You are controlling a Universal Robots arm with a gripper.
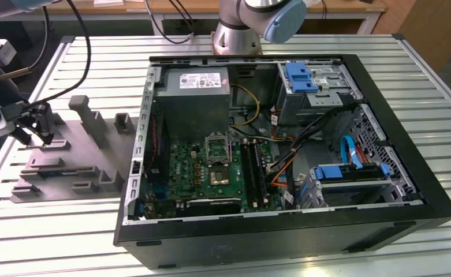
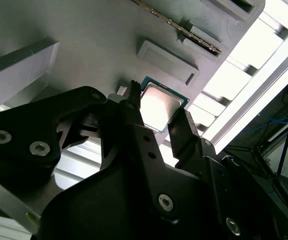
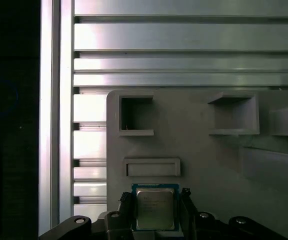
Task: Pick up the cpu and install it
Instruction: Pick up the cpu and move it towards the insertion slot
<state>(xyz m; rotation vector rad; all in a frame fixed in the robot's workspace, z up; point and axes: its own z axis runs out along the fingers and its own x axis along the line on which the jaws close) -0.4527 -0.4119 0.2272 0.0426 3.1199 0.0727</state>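
Note:
The cpu [image 3: 155,209], a small square chip with a silvery top and a thin green rim, is held above the grey parts holder [image 3: 199,150]. My gripper [image 3: 156,202] is low over it, with one black finger [image 3: 126,206] against each of two opposite edges, so it is shut on the chip. In the second wrist view the cpu [image 2: 159,105] shows between the same fingertips [image 2: 134,107]. In the exterior view the gripper [image 1: 36,135] stands at the left, over the holder [image 1: 71,167]. The motherboard socket [image 1: 217,148] lies inside the open computer case [image 1: 279,156].
The holder carries raised blocks and pockets [image 3: 136,116], plus upright posts [image 1: 90,118]. The slatted aluminium table [image 1: 63,231] ends in an edge close to the holder. Cables, a power supply [image 1: 194,92] and blue drive brackets [image 1: 298,78] crowd the case.

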